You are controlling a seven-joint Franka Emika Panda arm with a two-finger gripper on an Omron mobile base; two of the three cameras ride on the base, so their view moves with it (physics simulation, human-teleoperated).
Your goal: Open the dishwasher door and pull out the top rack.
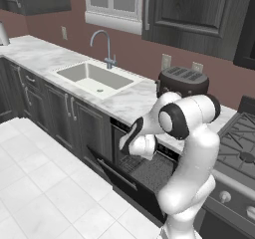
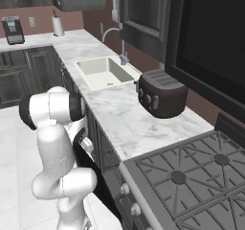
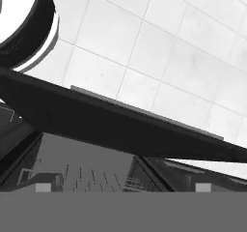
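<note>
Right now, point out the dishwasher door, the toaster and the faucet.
dishwasher door [image 1: 115, 173], left base view, outer edge by its handle.
toaster [image 2: 160, 94], right base view, its side.
faucet [image 1: 104, 45], left base view, the curved neck.

Marble counter [image 1: 130, 99] under toaster [image 1: 182, 80], perhaps a coffee maker [image 2: 13, 30].

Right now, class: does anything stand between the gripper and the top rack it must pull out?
Nothing visible does. The dishwasher door is dropped open, and the open gripper hangs at the mouth of the cavity; the top rack itself is not clearly visible.

White tile floor [image 1: 35, 173], marble counter [image 1: 45, 56], window [image 1: 112, 4]
</note>
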